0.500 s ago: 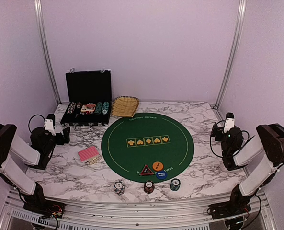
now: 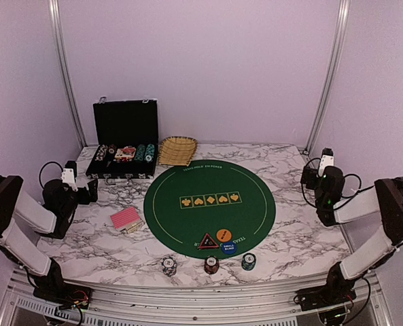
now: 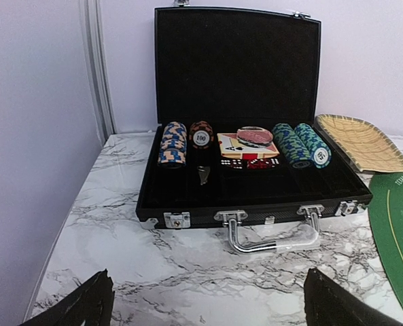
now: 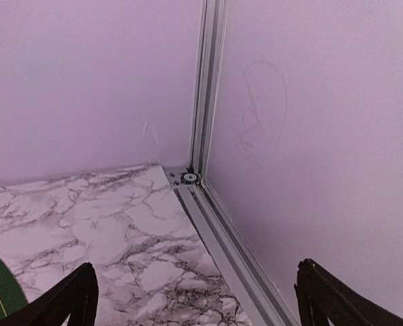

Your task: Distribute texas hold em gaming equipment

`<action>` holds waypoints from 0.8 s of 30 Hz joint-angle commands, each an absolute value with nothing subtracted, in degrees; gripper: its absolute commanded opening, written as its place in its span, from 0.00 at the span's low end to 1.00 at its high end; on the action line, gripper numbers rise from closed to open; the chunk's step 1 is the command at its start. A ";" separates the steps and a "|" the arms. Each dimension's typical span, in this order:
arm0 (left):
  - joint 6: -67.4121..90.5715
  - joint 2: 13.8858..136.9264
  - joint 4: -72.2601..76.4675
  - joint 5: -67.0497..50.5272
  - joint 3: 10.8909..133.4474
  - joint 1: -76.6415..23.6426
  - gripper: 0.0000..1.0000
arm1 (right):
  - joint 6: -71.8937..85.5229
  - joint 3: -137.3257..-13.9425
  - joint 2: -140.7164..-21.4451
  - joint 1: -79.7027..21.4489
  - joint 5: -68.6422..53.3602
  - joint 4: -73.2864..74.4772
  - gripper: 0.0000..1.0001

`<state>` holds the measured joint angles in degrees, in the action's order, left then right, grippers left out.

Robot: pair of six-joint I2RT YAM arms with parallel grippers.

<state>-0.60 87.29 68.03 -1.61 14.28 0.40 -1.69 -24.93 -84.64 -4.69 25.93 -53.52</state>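
Your right gripper [image 4: 196, 288] swung toward the far corner [image 4: 187, 178], open and empty; your left gripper [image 3: 206, 288], also open, faced the case [image 3: 187, 197], showing chips [image 3: 172, 144] clearer than overhead.

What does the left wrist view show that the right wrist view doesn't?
Only the left wrist: the open black case holding chip rolls and playing cards, with the straw basket beside it. Only the right wrist: the enclosure's back right corner, where an aluminium post meets the walls. Both: the marble table, an edge of the green mat, and that arm's own fingers spread open, holding nothing: left fingers, right fingers.
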 commanded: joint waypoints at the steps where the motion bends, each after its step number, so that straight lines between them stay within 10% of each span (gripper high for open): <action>1: -0.75 82.32 56.30 -1.11 20.22 1.32 0.99 | 0.36 -32.83 -76.19 -4.33 23.55 -36.11 0.99; 15: -9.49 70.57 10.97 -6.64 37.45 4.96 0.99 | 16.16 -50.66 -76.73 -5.34 -15.08 -2.42 0.99; 24: -11.90 68.51 -9.46 -7.32 47.10 7.64 0.99 | 8.49 -53.97 -78.95 -33.28 -4.78 11.24 0.93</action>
